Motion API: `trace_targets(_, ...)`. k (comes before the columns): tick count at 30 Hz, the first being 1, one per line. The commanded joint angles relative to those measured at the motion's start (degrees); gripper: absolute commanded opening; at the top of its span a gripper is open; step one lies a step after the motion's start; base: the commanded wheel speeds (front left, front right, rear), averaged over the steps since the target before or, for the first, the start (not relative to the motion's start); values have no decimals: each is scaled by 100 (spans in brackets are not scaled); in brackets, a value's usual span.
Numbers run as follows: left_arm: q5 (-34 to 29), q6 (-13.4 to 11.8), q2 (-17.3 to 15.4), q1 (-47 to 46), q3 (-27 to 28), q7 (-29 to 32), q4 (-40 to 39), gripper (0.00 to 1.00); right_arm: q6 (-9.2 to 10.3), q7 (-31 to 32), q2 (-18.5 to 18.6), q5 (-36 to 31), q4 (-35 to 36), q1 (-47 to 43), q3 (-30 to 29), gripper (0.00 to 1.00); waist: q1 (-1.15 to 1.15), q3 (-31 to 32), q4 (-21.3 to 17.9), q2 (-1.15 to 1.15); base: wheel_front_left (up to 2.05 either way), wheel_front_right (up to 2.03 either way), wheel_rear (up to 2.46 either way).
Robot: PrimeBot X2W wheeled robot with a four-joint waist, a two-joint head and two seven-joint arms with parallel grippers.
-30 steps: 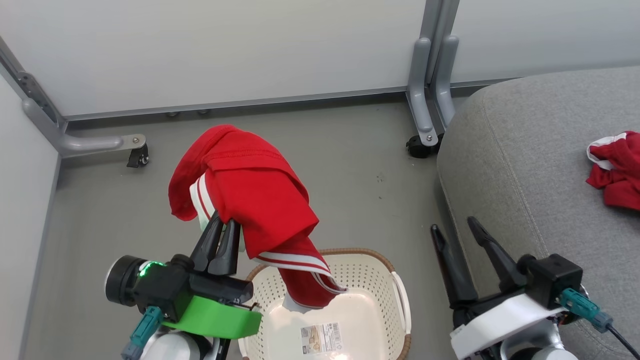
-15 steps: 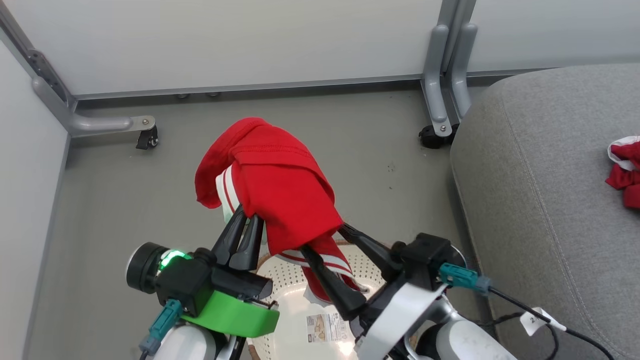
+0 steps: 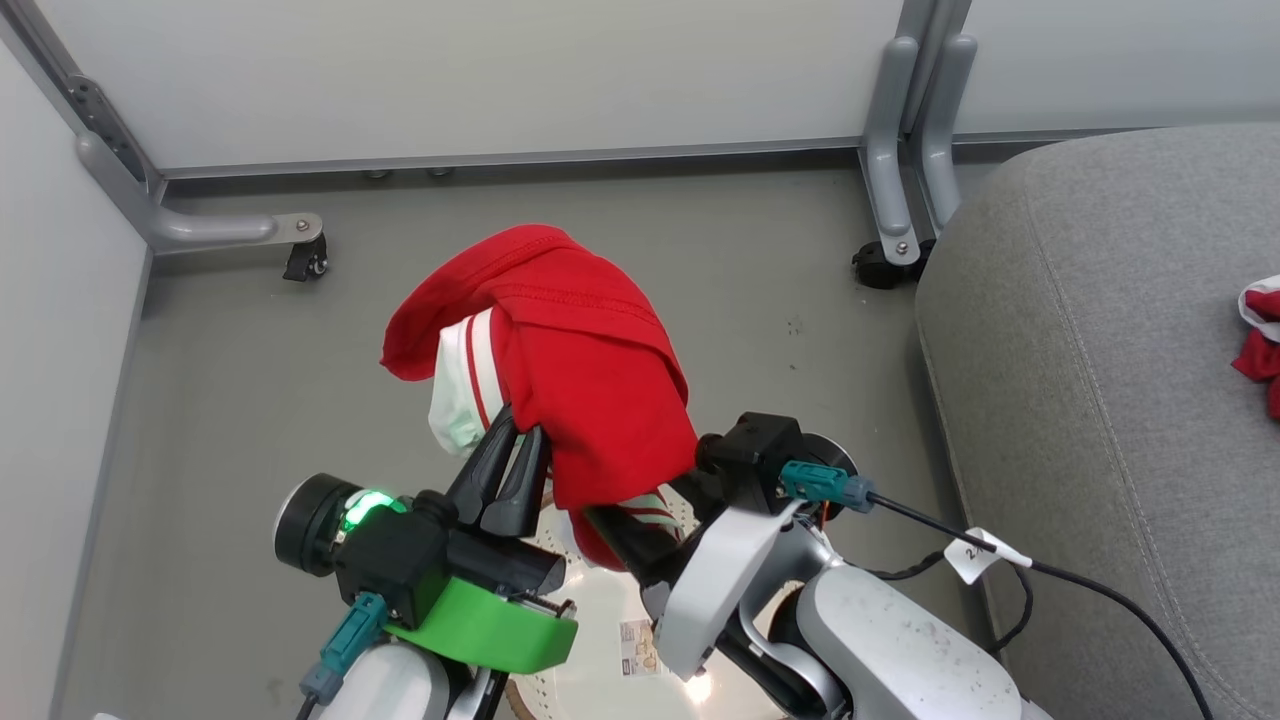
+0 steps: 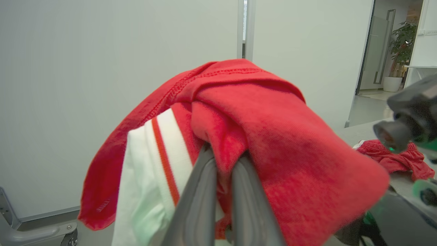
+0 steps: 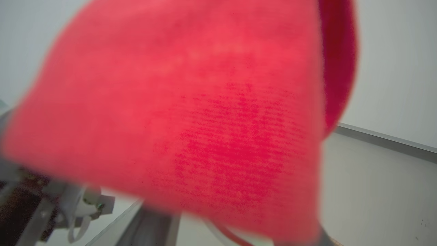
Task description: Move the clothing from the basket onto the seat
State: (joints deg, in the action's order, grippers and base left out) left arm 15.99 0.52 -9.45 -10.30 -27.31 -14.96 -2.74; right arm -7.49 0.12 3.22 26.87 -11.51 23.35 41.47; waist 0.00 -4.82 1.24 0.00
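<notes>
Left pincer (image 3: 515,450) clamped on a fold of the red garment (image 3: 590,400) at frame centre, above the basket (image 3: 600,610) at bottom centre; right pincer (image 3: 625,530) under the hanging cloth, spread indeterminable; fabric judged light and limp, best taken at a bunched fold, seat (image 3: 1100,350) at right.

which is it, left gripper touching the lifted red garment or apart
Touching. The left wrist view shows the left gripper shut, with the red garment pinched between its fingers.
</notes>
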Motion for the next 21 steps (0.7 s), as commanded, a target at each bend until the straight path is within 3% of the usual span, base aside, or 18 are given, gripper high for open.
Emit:
trace_targets(1, -33, 25, 20, -107, 9, -25, 5, 0, 0, -66, -4, 54, -85, 112, 33, 0, 0, 4, 4, 0, 0, 0, 0)
trace_targets(21, -4, -40, -21, -53, 39, -31, 42, 0, 0, -378, -28, 253, -515, 385, 191, 0, 0, 36, -34, 0, 0, 0, 0)
